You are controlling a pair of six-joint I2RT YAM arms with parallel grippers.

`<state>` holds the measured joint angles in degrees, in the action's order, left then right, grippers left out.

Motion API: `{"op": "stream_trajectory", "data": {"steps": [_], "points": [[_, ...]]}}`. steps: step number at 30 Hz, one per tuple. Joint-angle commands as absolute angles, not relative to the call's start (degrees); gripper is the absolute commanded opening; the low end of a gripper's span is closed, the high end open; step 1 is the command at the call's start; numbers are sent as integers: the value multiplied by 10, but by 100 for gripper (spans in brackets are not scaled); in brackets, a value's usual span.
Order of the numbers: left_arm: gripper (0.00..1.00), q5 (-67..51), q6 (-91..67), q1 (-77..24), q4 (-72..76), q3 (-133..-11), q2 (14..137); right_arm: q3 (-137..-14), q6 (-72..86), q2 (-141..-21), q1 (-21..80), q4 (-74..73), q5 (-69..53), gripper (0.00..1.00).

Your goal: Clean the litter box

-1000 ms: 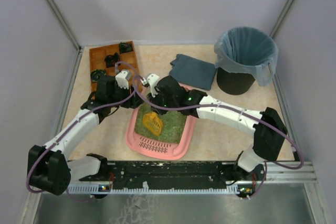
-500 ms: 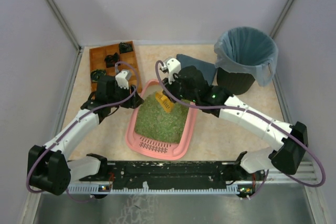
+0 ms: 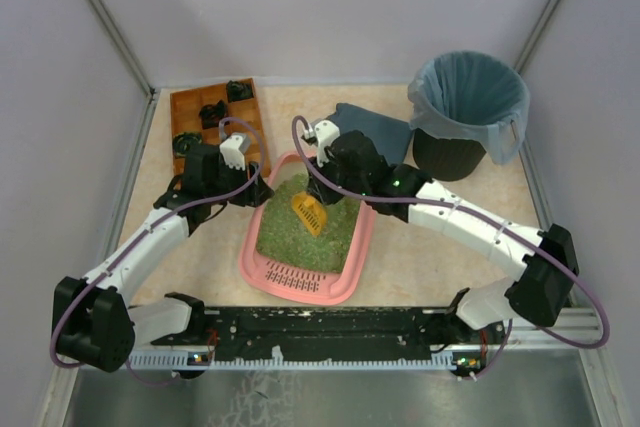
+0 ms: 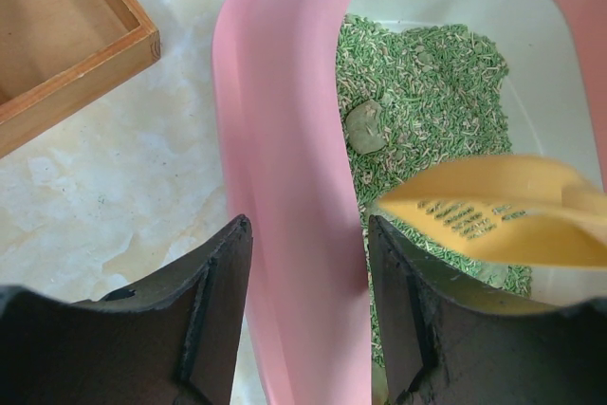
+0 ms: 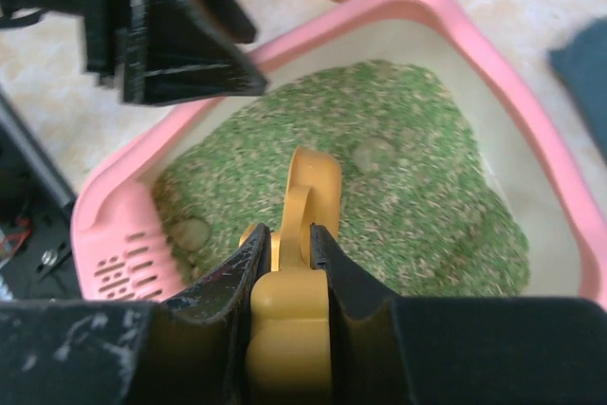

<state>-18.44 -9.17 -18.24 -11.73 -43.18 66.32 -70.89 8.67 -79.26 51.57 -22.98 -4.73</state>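
The pink litter box [image 3: 300, 287] lies mid-table, filled with green litter [image 3: 300, 242], its grille at the near end. My left gripper [image 3: 255, 187] straddles the box's far-left rim [image 4: 285, 139], and its jaws close on that wall. My right gripper [image 3: 318, 192] is shut on the handle of a yellow slotted scoop [image 3: 310, 213], [image 5: 308, 187], which hangs over the litter at the box's far half. The scoop also shows in the left wrist view [image 4: 493, 211]. Grey-green clumps lie in the litter [image 4: 365, 125], [image 5: 190, 232], [image 5: 375, 152].
A brown wooden compartment tray [image 3: 215, 117] holding black parts stands at the far left, just behind my left gripper. A black bin with a blue-grey bag [image 3: 465, 112] stands at the far right. A dark blue-grey cloth [image 3: 370, 135] lies behind the box.
My right gripper carried the scoop from the middle of the box up to its far end, then back down a little over the litter. My left gripper has stayed on the rim.
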Motion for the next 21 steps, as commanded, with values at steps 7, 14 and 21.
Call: {"op": "stream_trajectory", "data": {"steps": [7, 14, 21], "points": [[55, -203, -86, -182, -114, -449, 673, -763, 282, -789, 516, -341, 175, 0], [50, -226, -84, -182, -119, -455, 687, -737, 351, -807, 521, -362, 172, 0], [48, -226, -84, -182, -120, -456, 690, -650, 405, -795, 520, -241, 77, 0]]}}
